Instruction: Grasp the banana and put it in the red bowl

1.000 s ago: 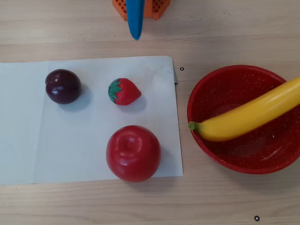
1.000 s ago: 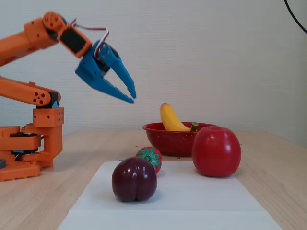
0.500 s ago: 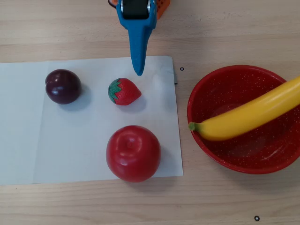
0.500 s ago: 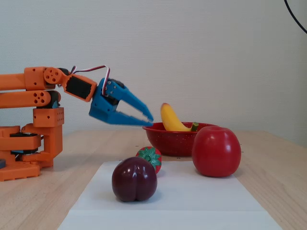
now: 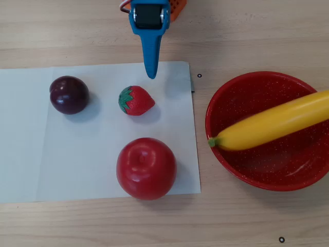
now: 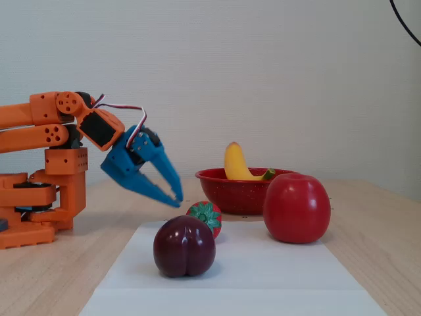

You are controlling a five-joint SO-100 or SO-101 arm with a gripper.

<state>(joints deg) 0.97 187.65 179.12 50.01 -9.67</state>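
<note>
Pale wall (image 6: 276, 79) only in fixed view; gripper (image 6: 176, 197) agape.

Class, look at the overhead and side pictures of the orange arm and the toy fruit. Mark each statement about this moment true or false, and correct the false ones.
1. The long yellow plastic banana lies across the large speckled red bowl. True.
2. The blue pincer grips the small red strawberry. False: it holds nothing, its two fingers apart, tips just above the strawberry.
3. The dark purple plum sits on the white paper sheet. True.
4. The big red apple is inside the bowl. False: it rests on the paper, left of the bowl in the overhead view.
5. The banana's green stem tip pokes over the bowl's rim. True.
</note>
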